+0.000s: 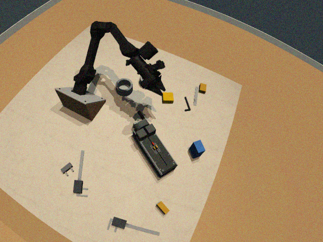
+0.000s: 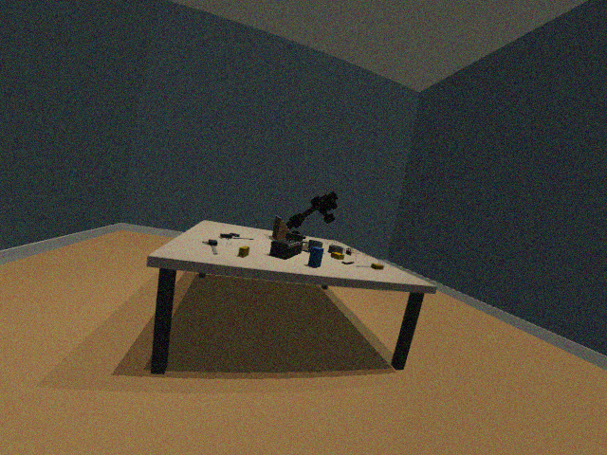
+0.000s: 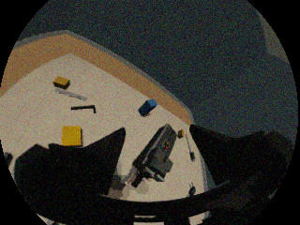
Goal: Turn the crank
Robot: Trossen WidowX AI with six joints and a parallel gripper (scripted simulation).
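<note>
The dark machine (image 1: 163, 154) (image 2: 285, 248) (image 3: 157, 149) stands near the middle of the pale table. Its red pointer (image 1: 153, 143) sits a little to the crank-end side of the brass zero marks (image 1: 155, 146), not level with them. The crank's dark handle (image 1: 141, 114) (image 3: 136, 180) sticks out at the machine's end nearer the arm. My gripper (image 1: 163, 92) (image 3: 157, 129) is open and empty. It hangs above the table, beyond the crank end and clear of the handle, with its fingertips beside the yellow block in the top view. In the exterior view the fingertips are too small to make out.
A yellow block (image 1: 167, 98) (image 3: 71, 136), a hex key (image 1: 188, 105), a blue block (image 1: 197, 148) (image 2: 315, 256) (image 3: 147, 108) and a small orange block (image 1: 202, 87) lie around the machine. A grey ring (image 1: 124, 93) lies near the arm's base. Calipers (image 1: 78, 186) lie farther off.
</note>
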